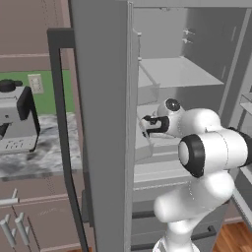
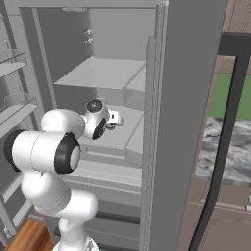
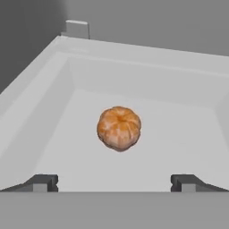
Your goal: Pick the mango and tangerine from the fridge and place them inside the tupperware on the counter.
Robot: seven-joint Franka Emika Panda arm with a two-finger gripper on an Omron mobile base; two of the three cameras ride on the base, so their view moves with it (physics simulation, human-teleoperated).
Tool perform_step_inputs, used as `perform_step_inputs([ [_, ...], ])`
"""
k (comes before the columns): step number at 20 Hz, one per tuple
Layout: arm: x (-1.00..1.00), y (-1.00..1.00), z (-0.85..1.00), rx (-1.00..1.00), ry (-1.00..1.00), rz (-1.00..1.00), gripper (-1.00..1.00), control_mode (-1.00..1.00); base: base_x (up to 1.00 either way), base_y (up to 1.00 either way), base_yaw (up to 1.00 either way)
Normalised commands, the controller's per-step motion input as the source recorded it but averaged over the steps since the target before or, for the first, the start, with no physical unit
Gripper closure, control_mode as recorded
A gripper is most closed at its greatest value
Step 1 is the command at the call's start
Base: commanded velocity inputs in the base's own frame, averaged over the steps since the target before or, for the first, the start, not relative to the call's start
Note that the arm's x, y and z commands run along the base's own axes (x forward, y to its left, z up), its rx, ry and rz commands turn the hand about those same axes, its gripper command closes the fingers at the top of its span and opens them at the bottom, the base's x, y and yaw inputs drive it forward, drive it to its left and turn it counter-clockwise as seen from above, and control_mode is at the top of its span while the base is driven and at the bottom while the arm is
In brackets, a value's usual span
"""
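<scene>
The tangerine (image 3: 119,128), orange and ribbed, lies on a pale grey shelf (image 3: 188,147) inside the open fridge (image 1: 106,98). My gripper (image 3: 114,182) is open, its two dark fingertips (image 3: 42,182) wide apart. The fruit sits a little ahead of them, roughly centred and untouched. In the base views the white arm reaches into the fridge's middle shelf, with the hand (image 1: 153,124) by the shelf's left side (image 2: 112,117). The mango and the tupperware are out of view. The marbled counter (image 1: 49,152) runs to the left of the fridge.
The open fridge door (image 2: 181,108) with its long dark bar handle (image 1: 61,123) stands between arm and counter. A coffee machine (image 1: 17,123) sits on the counter. Door racks (image 2: 14,105) hang at the far side. Raised shelf walls (image 3: 40,107) box in the fruit.
</scene>
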Motion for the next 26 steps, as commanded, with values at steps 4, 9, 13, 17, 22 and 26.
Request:
perform_step_inputs([
  [4, 0.57, 0.0, -0.27, 0.0, 0.0, 0.0, -1.0, -1.0, 0.0, 0.0, 0.0],
  [9, 0.59, 0.0, -0.27, 0.0, 0.0, 0.0, -1.0, -1.0, 0.0, 0.0, 0.0],
  [13, 0.53, 0.0, -0.27, 0.0, 0.0, 0.0, -1.0, -1.0, 0.0, 0.0, 0.0],
  [17, 0.32, -0.01, -0.27, 0.0, 0.01, 0.0, -1.0, -1.0, 0.0, 0.0, 0.0],
  [22, 0.01, -0.08, -0.32, 0.0, 0.05, -0.01, -1.0, -1.0, 0.0, 0.0, 0.0],
  [26, -0.08, -0.01, -0.42, 0.0, 0.06, -0.03, -1.0, -1.0, 0.0, 0.0, 0.0],
])
